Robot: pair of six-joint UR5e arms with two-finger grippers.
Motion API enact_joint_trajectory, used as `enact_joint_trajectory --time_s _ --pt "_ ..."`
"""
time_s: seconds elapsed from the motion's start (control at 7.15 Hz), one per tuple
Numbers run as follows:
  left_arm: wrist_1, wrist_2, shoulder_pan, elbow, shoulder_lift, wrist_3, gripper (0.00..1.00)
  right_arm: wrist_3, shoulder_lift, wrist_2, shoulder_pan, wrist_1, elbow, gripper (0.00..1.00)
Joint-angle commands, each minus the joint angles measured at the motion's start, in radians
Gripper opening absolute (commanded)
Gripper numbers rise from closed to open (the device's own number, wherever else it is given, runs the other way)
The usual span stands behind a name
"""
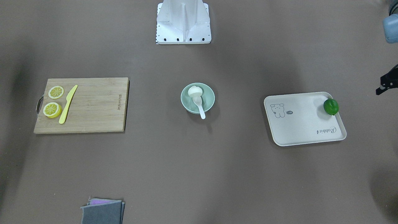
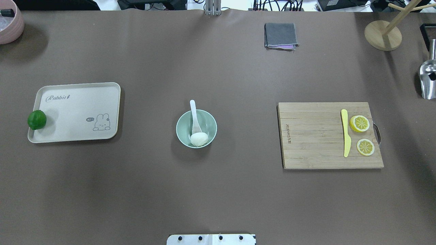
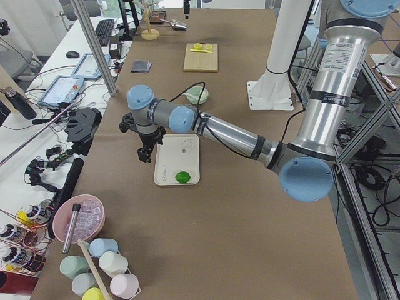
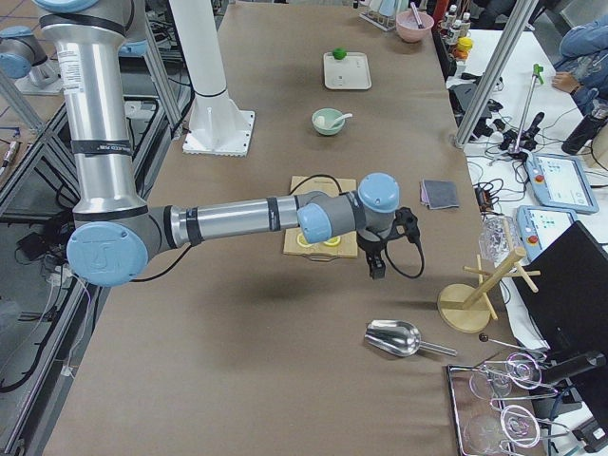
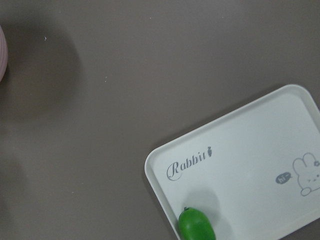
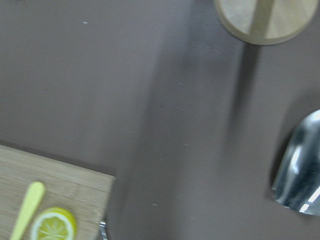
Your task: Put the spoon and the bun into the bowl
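The bun (image 2: 199, 139) lay inside the mint-green bowl (image 2: 179, 131), against the side nearest the robot's base. The white soup spoon (image 2: 194, 115) had its scoop down in the bowl, touching or just beside the bun. Its handle leaned on the far rim and stuck out over the table. The bowl stood upright near the table's middle. By my reading, both things were in the bowl and the job was done, unless the overhanging handle counted against it. Nothing of the task lay loose on the table.

Neither arm was near the bowl. The left gripper (image 3: 145, 153) hung above the bare table close to the lime end of the rabbit-print tray (image 2: 78, 112), holding nothing that I could see. Only a dark sliver of it showed at the front view's edge, but its fingers were apart. The right gripper (image 4: 375, 266) hung past the handle end of the bamboo cutting board (image 2: 306, 136), between the board and the metal scoop (image 2: 427, 76). It showed only in the side view, and its fingers were apart too.

The lime (image 2: 36, 119) sat at the tray's edge. The yellow plastic knife (image 2: 346, 134) and two lemon slices (image 2: 359, 123) lay on the board, all well apart from the bowl.
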Motion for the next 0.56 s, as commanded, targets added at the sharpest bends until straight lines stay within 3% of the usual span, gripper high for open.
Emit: enact_joint_trajectory --time_s 0.0,0.14,0.42 --pt "-0.059 0.035 -0.023 0.019 0.073 0.051 0.98 -0.162 -0.001 -0.001 0.114 0.000 -0.111 1.00" --pt "-0.060 0.134 -0.024 0.012 0.084 0.049 0.98 -0.163 -0.009 0.000 0.126 0.000 -0.114 1.00" --pt "-0.066 0.145 -0.024 -0.051 0.130 0.049 0.98 -0.163 -0.021 -0.001 0.156 0.008 -0.102 1.00"
